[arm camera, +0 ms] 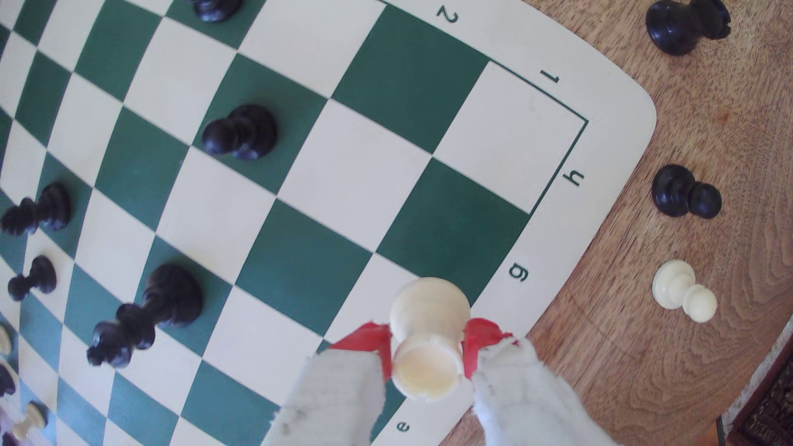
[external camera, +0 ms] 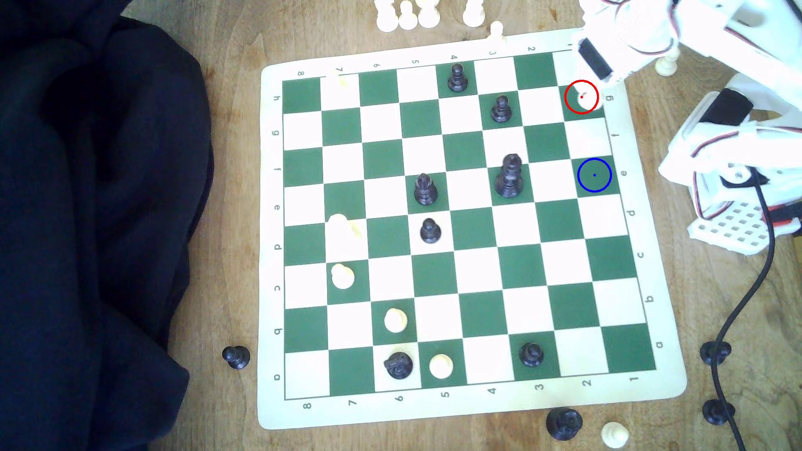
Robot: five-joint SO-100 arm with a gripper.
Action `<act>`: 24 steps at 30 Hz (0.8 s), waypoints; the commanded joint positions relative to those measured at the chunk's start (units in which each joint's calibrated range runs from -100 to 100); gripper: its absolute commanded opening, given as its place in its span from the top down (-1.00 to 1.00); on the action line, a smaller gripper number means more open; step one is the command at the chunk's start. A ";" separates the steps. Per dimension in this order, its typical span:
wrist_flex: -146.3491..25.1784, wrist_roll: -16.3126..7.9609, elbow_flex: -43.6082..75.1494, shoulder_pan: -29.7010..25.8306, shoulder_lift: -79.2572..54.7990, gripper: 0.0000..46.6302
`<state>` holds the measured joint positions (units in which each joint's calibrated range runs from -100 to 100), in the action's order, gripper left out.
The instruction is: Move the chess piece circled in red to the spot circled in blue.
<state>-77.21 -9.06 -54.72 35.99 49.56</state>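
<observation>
From the exterior view, I see my arm reaching in from the exterior view's right, over the far corner of the board (external camera: 473, 407). The chess piece (external camera: 586, 100) is a bright white blob inside the red ring, on the green square by the letter g. Glare washes it out, so I cannot tell from here if it sits on the board or hangs a little above it. The spot (external camera: 594, 175) is the green square with the blue ring, in the same edge column, with one white square between. Nothing stands on it. A tall black piece (external camera: 508, 175) stands two squares away from the spot, toward the exterior view's left. My arm could clip it if I swing too wide.

In the wrist view, the pincer (arm camera: 427, 360) is clamped on the chess piece (arm camera: 429, 339), with a red pad pressing each side of its thin neck. The piece looks upright, with its round base pointing away from me. I think the grip is the big worry. The grip is on a small, smooth, shiny part, so the piece could slip or twist if I move fast. If I put it down tilted, it may fall over and roll onto the counter (arm camera: 643, 343). It could also land half off the green square. I should go slow and low.
</observation>
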 commanded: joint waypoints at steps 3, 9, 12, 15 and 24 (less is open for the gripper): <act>-10.75 -3.66 0.87 -14.83 12.15 0.99; -8.78 -4.10 -8.38 -22.10 16.31 0.99; -5.92 -4.10 -11.10 -22.65 16.40 0.99; -3.62 -4.15 -13.91 -22.65 18.44 0.99; 2.60 -3.91 -19.80 -22.57 16.74 0.99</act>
<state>-76.89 -13.21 -74.24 13.64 67.41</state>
